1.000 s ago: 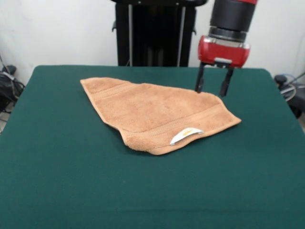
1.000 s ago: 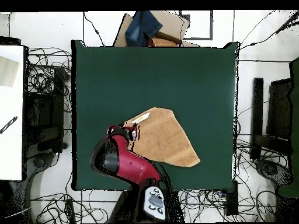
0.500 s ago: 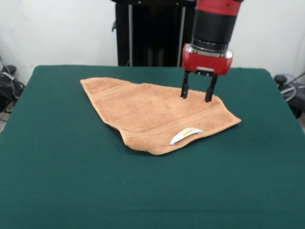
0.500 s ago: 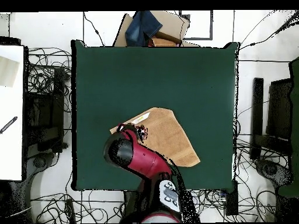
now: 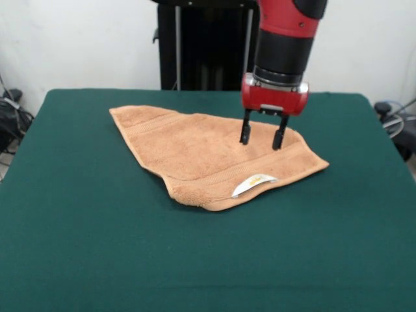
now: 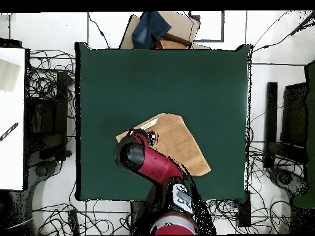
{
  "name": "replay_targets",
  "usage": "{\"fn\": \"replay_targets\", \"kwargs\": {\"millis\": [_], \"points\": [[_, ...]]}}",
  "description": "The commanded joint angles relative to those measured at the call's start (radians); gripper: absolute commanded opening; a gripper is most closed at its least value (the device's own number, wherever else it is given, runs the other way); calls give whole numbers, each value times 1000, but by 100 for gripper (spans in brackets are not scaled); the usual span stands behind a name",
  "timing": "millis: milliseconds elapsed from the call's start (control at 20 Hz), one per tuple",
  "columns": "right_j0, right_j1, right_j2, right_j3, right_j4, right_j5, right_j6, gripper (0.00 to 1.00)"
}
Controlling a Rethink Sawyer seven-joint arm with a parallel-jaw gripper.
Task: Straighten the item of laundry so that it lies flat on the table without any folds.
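Note:
The item of laundry (image 5: 208, 153) is an orange-tan towel lying folded over into a rough triangle on the dark green table (image 5: 97, 247). A woven band runs near its edges, and a white label with a yellow mark (image 5: 253, 182) sticks out at the front fold. My gripper (image 5: 261, 138) hangs open just above the towel's right part, fingers pointing down with nothing between them. From overhead the towel (image 6: 178, 144) lies near the table's (image 6: 123, 80) lower middle, and the red arm covers its left part and the gripper.
Cables and dark equipment surround the table on the floor. A cardboard box with blue cloth (image 6: 157, 29) sits past the table's top edge in the overhead view. A white surface (image 6: 11, 117) stands at the left.
My gripper moved from beyond the towel's far right edge to over the towel and came lower. The towel has not shifted.

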Motion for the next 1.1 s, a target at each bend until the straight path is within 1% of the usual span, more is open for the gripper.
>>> {"fn": "replay_targets", "kwargs": {"millis": [50, 100, 200, 250, 350, 450, 550, 700, 850, 900, 950, 1000, 1100], "points": [[-13, 65, 106, -80, 64, 133, 255, 100], [-12, 76, 105, -89, 63, 135, 250, 100], [-13, 99, 108, -93, 21, 69, 225, 100], [14, 113, 76, -104, 27, 80, 217, 100], [64, 144, 16, -132, 64, 174, 220, 100], [81, 173, -12, -153, 82, 268, 239, 100], [86, 191, -25, -160, 99, 335, 273, 100], [49, 171, 14, -111, 104, 274, 292, 100], [95, 151, -63, -148, 110, 452, 337, 100], [90, 145, -59, -136, 111, 452, 339, 100], [59, 140, -26, -122, 111, 384, 312, 100], [16, 130, 21, -98, 91, 274, 277, 100], [-93, 99, 136, -48, 11, 76, 257, 100]]}}
